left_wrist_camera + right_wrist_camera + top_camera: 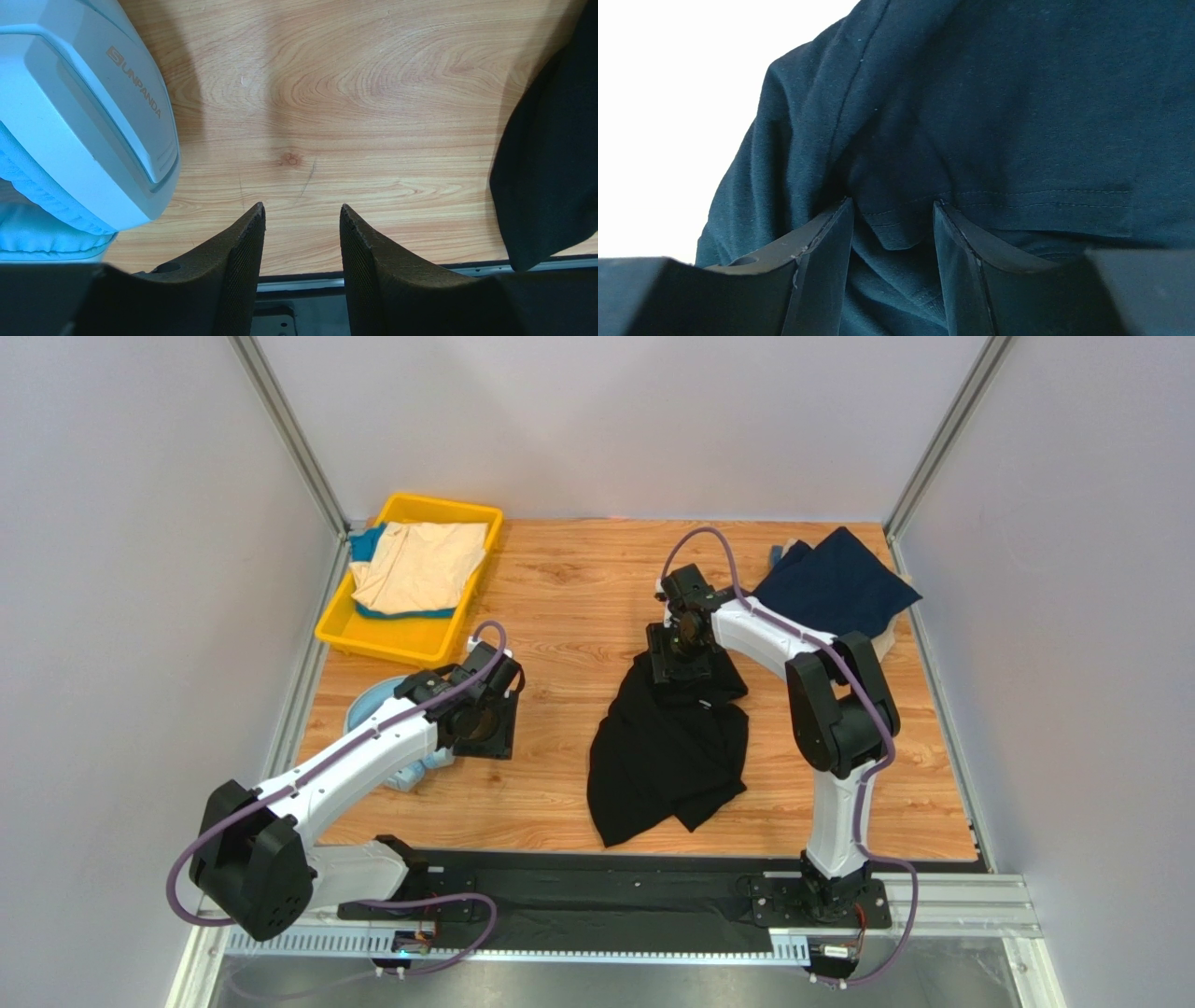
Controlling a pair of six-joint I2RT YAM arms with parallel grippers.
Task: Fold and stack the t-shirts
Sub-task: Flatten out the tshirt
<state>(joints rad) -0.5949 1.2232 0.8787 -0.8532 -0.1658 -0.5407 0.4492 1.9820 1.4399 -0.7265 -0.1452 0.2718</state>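
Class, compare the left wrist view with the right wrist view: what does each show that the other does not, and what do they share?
Only left wrist: the light-blue headphones, bare wooden table, and the left hand, open over the wood. Only right wrist: the right hand, open, with a stitched hem at its gap. Both: the black t-shirt, an edge in the first, filling the second.

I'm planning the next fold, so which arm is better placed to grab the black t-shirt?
Right. The right fingers straddle the black t-shirt at its hem. The left fingers hang open over bare table beside the headphones.
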